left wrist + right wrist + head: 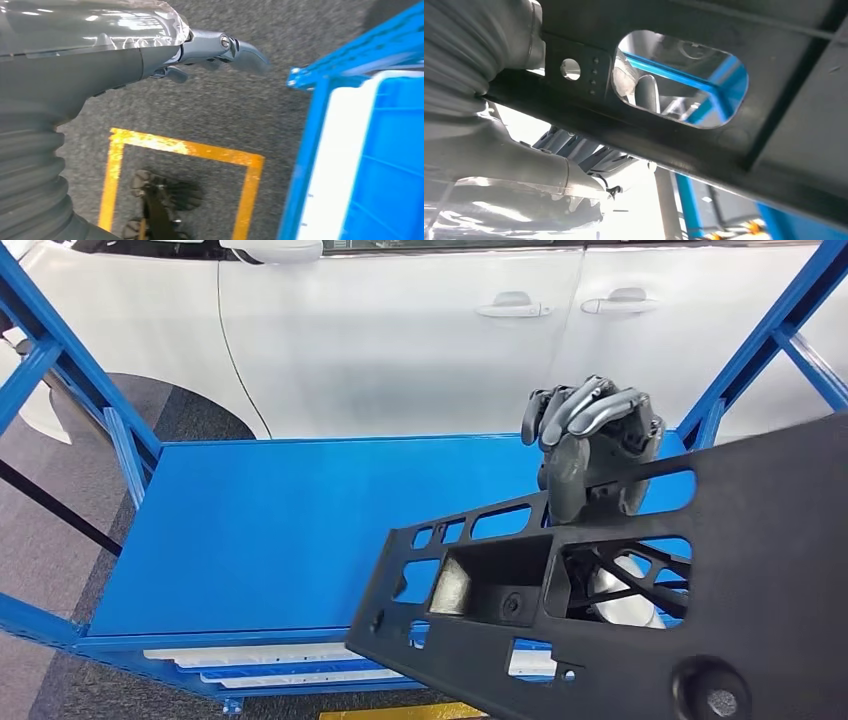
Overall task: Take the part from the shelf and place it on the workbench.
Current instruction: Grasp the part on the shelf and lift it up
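I'm carrying the part [640,610] with my right hand [592,445] clamping its far edge, long axis slanting near-left to far-right over the blue shelf [300,510], while my left hand [220,50] is hanging empty, fingers loosely apart.

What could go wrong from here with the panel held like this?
The right hand grips only the upper edge of the large black part, which hangs tilted, so it may swing or slip. Its lower corner reaches past the blue shelf frame and could catch there. The white car stands close behind.
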